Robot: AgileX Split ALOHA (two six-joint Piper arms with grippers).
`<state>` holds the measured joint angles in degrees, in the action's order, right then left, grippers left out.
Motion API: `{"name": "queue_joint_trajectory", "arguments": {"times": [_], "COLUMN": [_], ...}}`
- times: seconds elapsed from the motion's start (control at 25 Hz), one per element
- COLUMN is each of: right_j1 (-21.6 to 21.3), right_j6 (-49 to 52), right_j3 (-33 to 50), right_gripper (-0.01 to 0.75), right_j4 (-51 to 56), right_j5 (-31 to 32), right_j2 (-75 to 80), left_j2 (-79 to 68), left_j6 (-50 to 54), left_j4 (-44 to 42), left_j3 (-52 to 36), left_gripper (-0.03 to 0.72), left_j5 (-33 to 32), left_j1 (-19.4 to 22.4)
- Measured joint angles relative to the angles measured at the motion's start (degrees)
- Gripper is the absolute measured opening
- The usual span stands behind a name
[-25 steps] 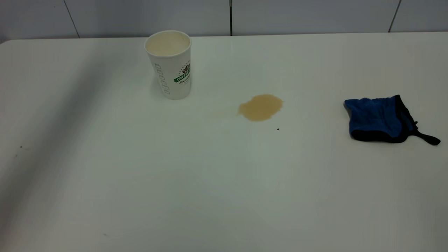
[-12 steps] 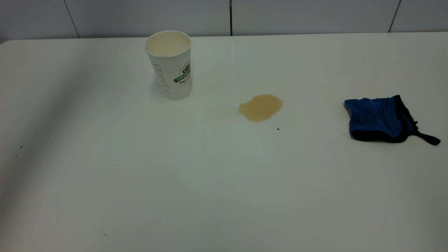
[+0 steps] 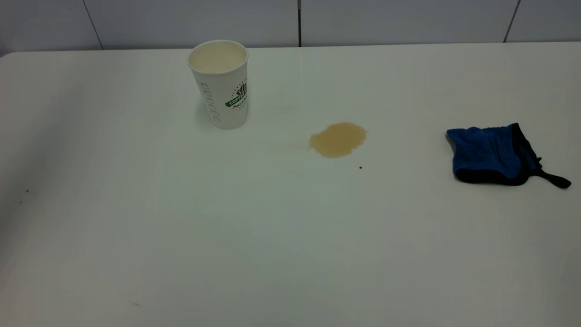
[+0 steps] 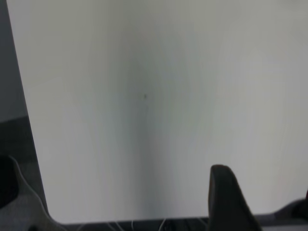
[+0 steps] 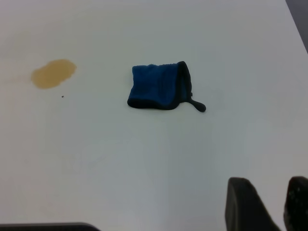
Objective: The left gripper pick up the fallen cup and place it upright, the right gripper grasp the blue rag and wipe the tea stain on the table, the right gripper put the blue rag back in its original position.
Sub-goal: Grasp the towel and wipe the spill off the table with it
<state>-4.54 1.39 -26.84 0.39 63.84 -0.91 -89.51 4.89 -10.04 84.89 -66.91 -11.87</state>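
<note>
The cup (image 3: 222, 91) stands upright at the far left of the table (image 3: 272, 236), white with a green logo band and a cream inside. The tea stain (image 3: 338, 139), a tan blotch, lies right of it near the middle. At the right lies the blue rag (image 3: 490, 154), its black loop tab pointing right. Neither arm shows in the exterior view. The right wrist view has the blue rag (image 5: 159, 86) and the tea stain (image 5: 53, 73) well away from my right gripper (image 5: 267, 185), whose fingertips are slightly apart with nothing between. My left gripper (image 4: 264, 192) is open over bare table (image 4: 168, 96).
A grey panelled wall (image 3: 299, 20) runs behind the table's far edge. A tiny dark speck (image 3: 361, 167) sits just below the stain. The left wrist view shows the table's side edge (image 4: 21, 120) with dark floor beyond.
A soft shadow over the left part of the table has drawn off to the left and faded. Cup, stain and rag have not moved.
</note>
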Motion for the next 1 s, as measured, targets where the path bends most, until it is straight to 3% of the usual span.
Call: {"name": "queue_joint_trajectory", "arguments": {"times": [0.28,0.44,0.68,1.0], "right_j1": [0.00,0.00,0.00,0.00], "right_j6": [0.00,0.00,0.00,0.00], "right_j3": [0.00,0.00,0.00,0.00], "right_gripper": [0.239,0.239,0.239,0.239], "right_j4": [0.00,0.00,0.00,0.00], "right_j5": [0.00,0.00,0.00,0.00], "right_j2": [0.00,0.00,0.00,0.00], "left_j2": [18.61,31.56,51.66,72.01], "left_j6": [4.20,5.25,5.88,5.88], "left_j4": [-0.07,1.34,2.09,3.19], "left_j3": [-27.55,-38.87,-46.36,-54.46], "left_gripper": [0.427,0.427,0.427,0.427], "left_j5": [0.00,0.00,0.00,0.27], "left_j1": [0.13,4.58,12.80,13.40]}}
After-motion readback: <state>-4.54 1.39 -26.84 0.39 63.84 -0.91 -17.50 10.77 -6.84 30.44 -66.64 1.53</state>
